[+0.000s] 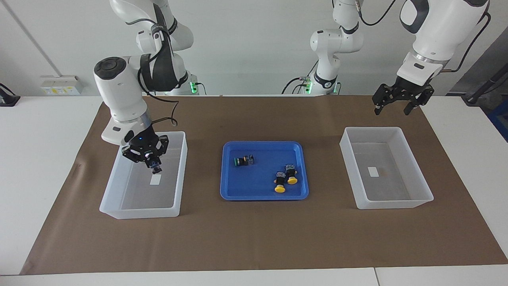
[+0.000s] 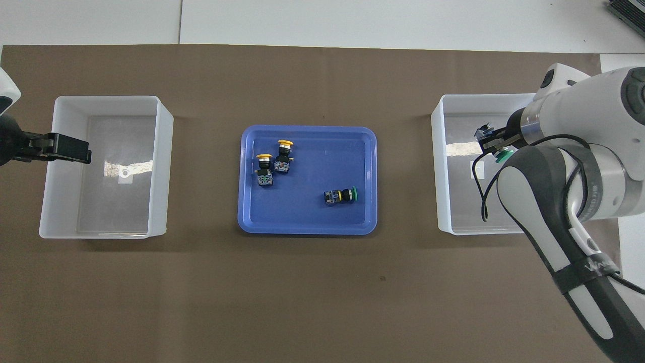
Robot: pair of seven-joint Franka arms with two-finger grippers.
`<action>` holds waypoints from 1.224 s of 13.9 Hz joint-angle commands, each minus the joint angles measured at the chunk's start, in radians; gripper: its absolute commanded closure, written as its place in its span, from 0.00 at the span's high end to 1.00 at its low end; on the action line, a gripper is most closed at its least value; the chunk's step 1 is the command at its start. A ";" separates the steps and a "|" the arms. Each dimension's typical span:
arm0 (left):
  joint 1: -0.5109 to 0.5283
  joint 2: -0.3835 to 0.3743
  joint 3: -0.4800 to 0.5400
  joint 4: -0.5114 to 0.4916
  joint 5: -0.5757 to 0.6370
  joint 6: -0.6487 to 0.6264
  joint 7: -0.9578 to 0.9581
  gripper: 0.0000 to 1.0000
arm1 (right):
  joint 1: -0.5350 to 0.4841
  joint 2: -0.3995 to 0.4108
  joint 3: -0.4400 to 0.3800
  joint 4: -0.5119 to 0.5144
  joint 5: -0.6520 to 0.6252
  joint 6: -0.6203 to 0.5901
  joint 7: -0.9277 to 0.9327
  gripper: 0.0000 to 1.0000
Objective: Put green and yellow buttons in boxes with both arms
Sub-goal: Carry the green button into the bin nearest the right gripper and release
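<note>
My right gripper (image 1: 152,162) is shut on a green button (image 1: 156,169) and holds it over the translucent box (image 1: 139,212) at the right arm's end of the table, above its white label. In the overhead view this gripper (image 2: 491,143) and the button's green cap (image 2: 502,157) are over the same box (image 2: 443,201). A second green button (image 1: 243,161) (image 2: 341,195) and two yellow buttons (image 1: 280,184) (image 1: 292,176) lie on their sides in the blue tray (image 1: 264,195). My left gripper (image 1: 392,108) (image 2: 70,149) is open and waits over the edge of the other box (image 1: 393,204) (image 2: 161,166).
The blue tray (image 2: 307,229) sits midway between the two boxes on a brown mat (image 1: 254,238) that covers most of the white table. The two yellow buttons (image 2: 264,169) (image 2: 283,153) lie close together toward the left arm's end of the tray.
</note>
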 commanded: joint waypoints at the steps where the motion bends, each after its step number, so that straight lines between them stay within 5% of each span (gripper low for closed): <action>1: 0.010 -0.016 -0.006 -0.016 -0.015 -0.006 0.000 1.00 | -0.051 -0.002 0.015 -0.103 0.022 0.107 -0.032 0.00; 8: 0.010 -0.016 -0.006 -0.016 -0.015 -0.006 0.000 1.00 | -0.091 0.103 0.015 -0.137 0.022 0.294 -0.028 0.10; 9: 0.010 -0.016 -0.004 -0.016 -0.015 -0.006 0.000 1.00 | -0.093 0.106 0.015 -0.137 0.022 0.303 -0.028 0.35; 11: 0.010 -0.016 -0.006 -0.016 -0.015 -0.006 0.000 1.00 | -0.098 0.106 0.015 -0.137 0.024 0.305 -0.025 1.00; 14: 0.010 -0.016 -0.004 -0.016 -0.015 -0.006 0.000 1.00 | -0.092 0.093 0.015 -0.127 0.027 0.293 -0.016 1.00; 17: 0.010 -0.016 -0.006 -0.016 -0.015 -0.006 0.000 1.00 | -0.052 0.027 0.026 -0.093 0.043 0.227 0.217 1.00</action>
